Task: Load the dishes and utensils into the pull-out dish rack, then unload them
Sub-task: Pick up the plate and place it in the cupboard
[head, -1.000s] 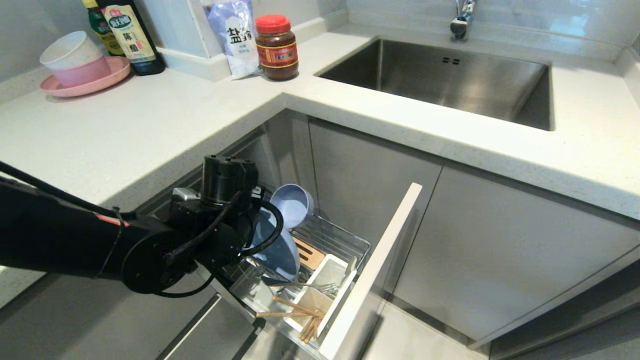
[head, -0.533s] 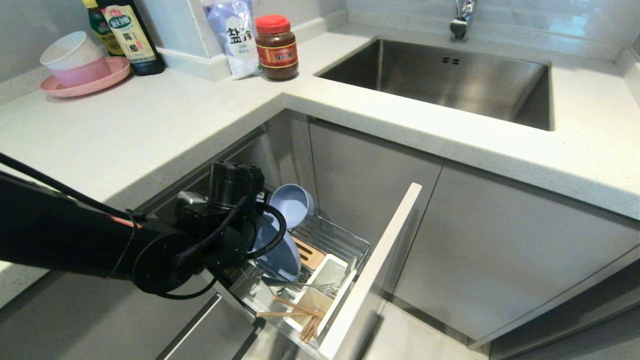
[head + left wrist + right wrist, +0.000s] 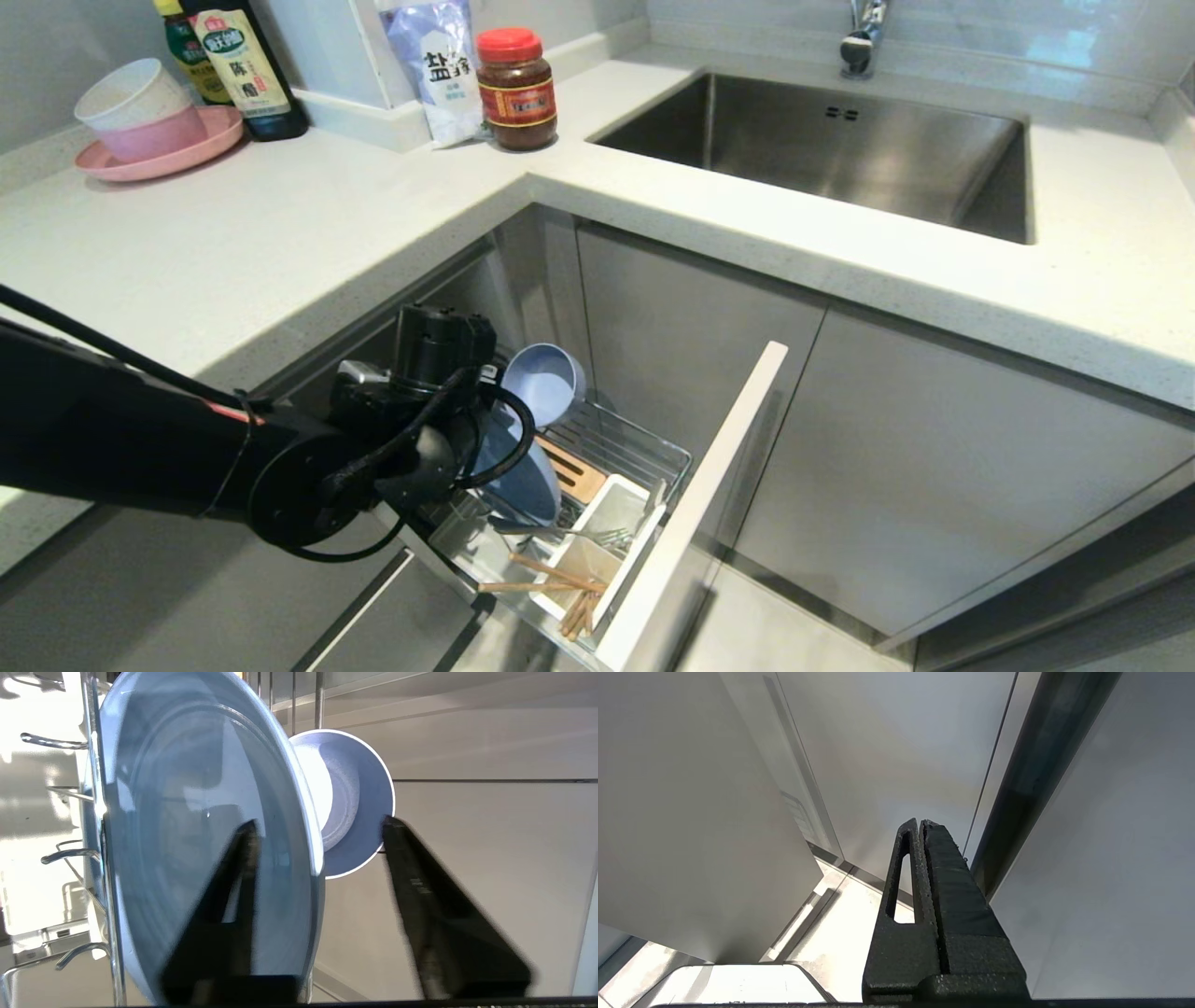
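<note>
The pull-out dish rack (image 3: 644, 450) stands drawn out under the counter. The pale blue plate (image 3: 525, 474) stands on edge between its prongs (image 3: 60, 856). The small blue bowl (image 3: 544, 381) sits tilted just behind the plate, also seen as the bowl (image 3: 355, 812). My left gripper (image 3: 318, 822) is open astride the plate's rim (image 3: 299, 826); one finger lies over the plate's face, the other stands well clear. The fork (image 3: 581, 534) and chopsticks (image 3: 551, 573) rest in the white caddy (image 3: 611, 511). My right gripper (image 3: 920, 822) is shut and empty, parked by the cabinet fronts.
The white cabinet front (image 3: 700, 504) closes the rack's outer end. My left arm reaches over the counter edge (image 3: 392, 280). On the counter stand a pink plate with stacked bowls (image 3: 149, 140), bottles (image 3: 245, 70), a salt bag (image 3: 434, 65) and a jar (image 3: 516, 89). The sink (image 3: 840, 154) lies at the back right.
My left gripper, shut a second ago, has opened and let go of the plate. The wrist has sunk slightly toward the rack.
</note>
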